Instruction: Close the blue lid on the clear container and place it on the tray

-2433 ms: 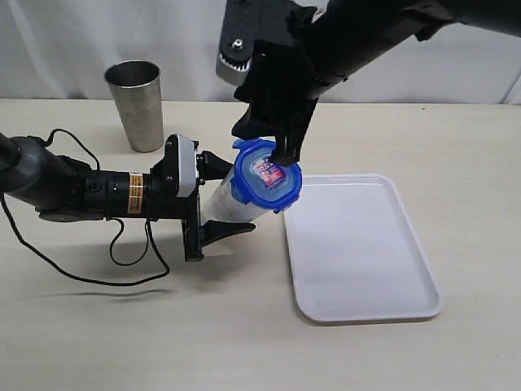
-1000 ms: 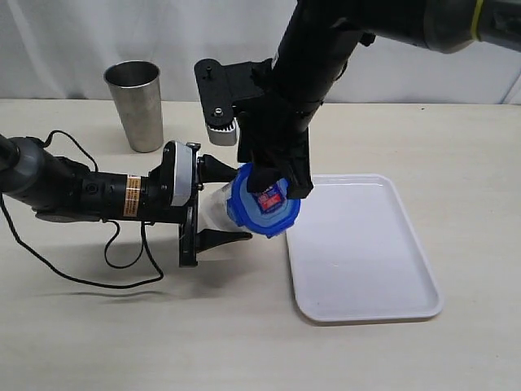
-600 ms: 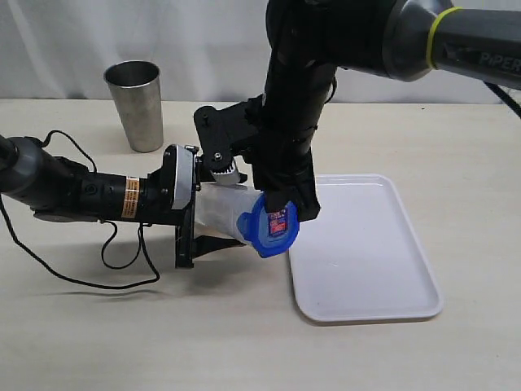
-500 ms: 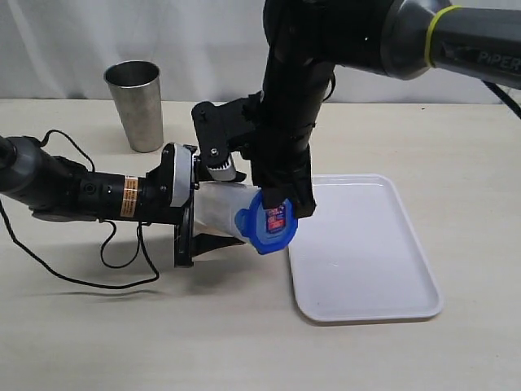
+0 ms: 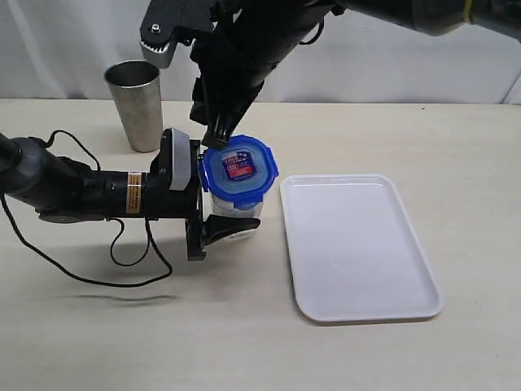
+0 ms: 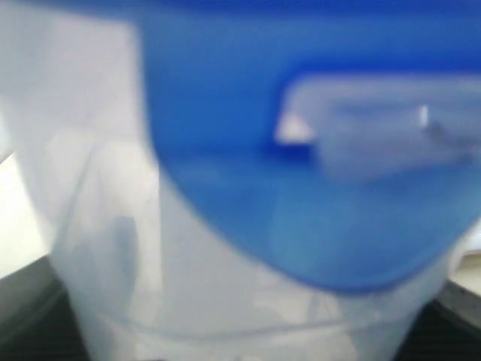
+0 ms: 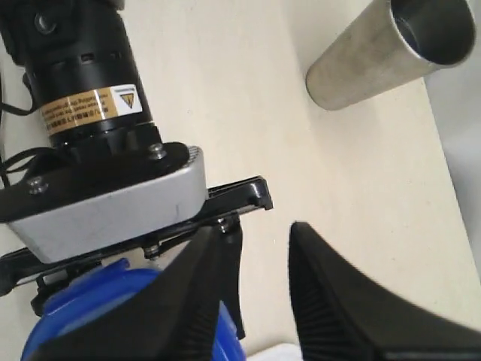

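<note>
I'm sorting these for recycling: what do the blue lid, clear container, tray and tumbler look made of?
The blue lid: probably plastic, glossy, with moulded flaps.
The clear container: likely plastic, translucent milky walls.
The tray: apparently white plastic, smooth soft sheen.
The tumbler: metal, probably steel, brushed grey with reflections.

Blue lid (image 5: 221,173) with a small red and white label (image 5: 240,168); see-through container (image 5: 229,208); white tray (image 5: 358,248); shiny grey cup (image 5: 137,106).
</note>
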